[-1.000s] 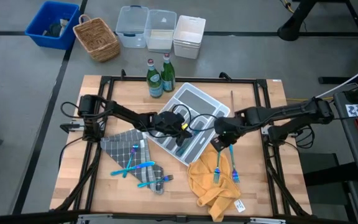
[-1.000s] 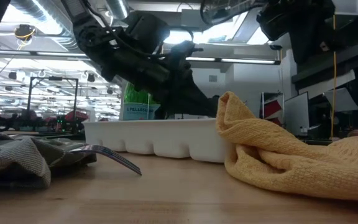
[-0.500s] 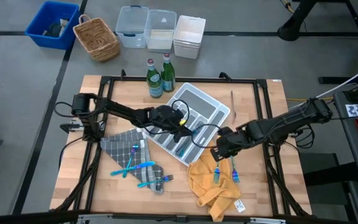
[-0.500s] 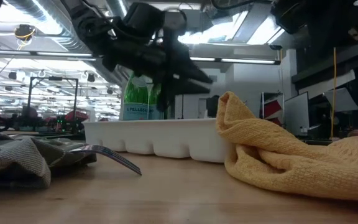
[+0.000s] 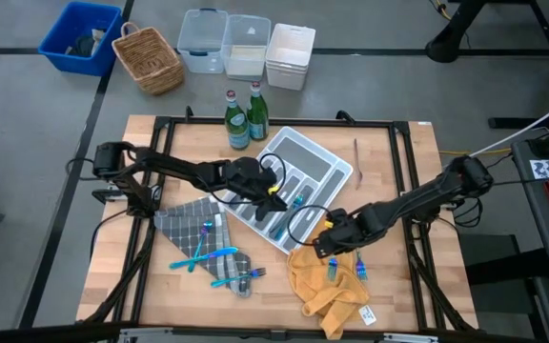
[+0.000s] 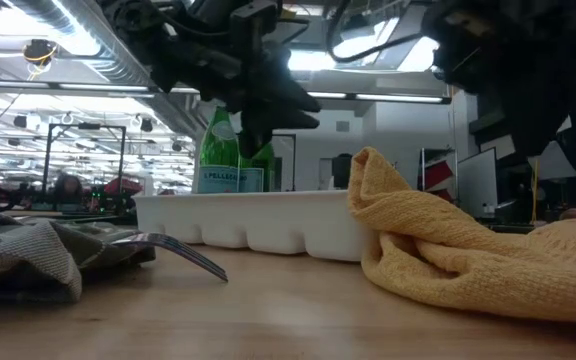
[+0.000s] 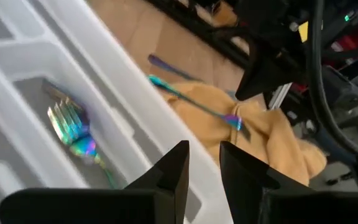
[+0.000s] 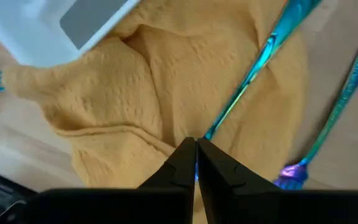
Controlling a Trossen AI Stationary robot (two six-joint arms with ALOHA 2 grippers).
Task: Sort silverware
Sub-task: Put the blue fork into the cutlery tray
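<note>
My right gripper (image 5: 324,244) is down on the yellow cloth (image 5: 327,281), shut and empty just over a teal utensil (image 8: 253,71). A second teal utensil (image 8: 337,106) with a purple end lies beside it on the cloth. My left gripper (image 5: 271,193) hangs over the white divided tray (image 5: 305,151), narrowly open and empty (image 7: 204,168). An iridescent fork (image 7: 73,134) lies in a tray compartment below it. Several blue and teal utensils (image 5: 210,255) lie on the grey cloth (image 5: 184,227) at the near left. My right gripper holds nothing between the two shut fingertips. The fingers come from above, slanting down from the table's right, in line with the utensil. The utensil lies on the yellow cloth.
Two green bottles (image 5: 244,116) stand at the far edge behind the tray. A thin dark stick (image 5: 356,151) lies right of the tray. A basket (image 5: 148,59), a blue bin (image 5: 79,36) and plastic boxes (image 5: 246,46) sit beyond the table.
My right gripper has gone from the tray's right edge toward the near edge and down onto the yellow cloth, just over the teal utensil. My left gripper has risen above the tray and drawn a little toward the far left.
</note>
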